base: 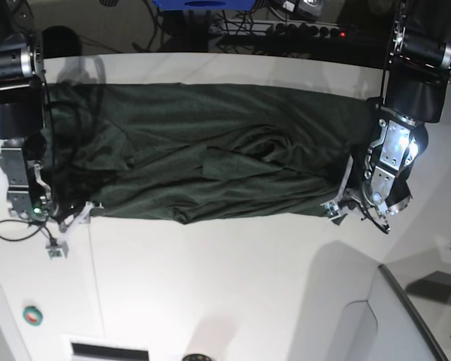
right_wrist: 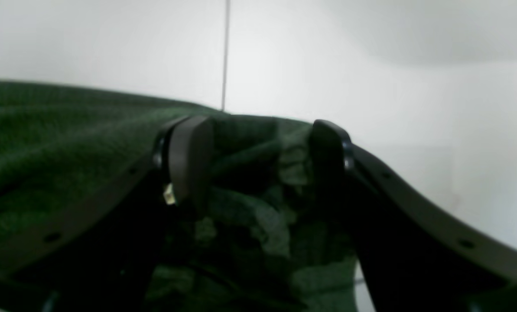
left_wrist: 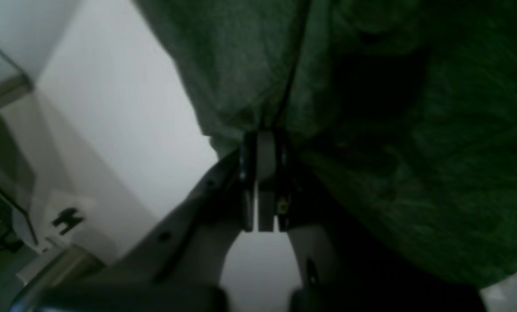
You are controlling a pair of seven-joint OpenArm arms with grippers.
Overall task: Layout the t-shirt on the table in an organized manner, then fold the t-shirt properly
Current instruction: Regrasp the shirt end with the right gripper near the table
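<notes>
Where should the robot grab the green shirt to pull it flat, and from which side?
Probably grab the t-shirt by its near bottom corners, coming in from each end. It lies stretched sideways across the table, its middle bunched in wrinkles. The left gripper already pinches one edge; the right gripper straddles cloth, jaws apart.

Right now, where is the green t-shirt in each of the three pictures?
Left wrist view: the t-shirt fills the top and right, its edge pinched in the shut left gripper.
Right wrist view: it covers the left and bottom middle, bunched between the right gripper's spread fingers.
Base view: it stretches across the middle, from arm to arm.
Shared landmark: the white table, bare beside the cloth in every view.
</notes>
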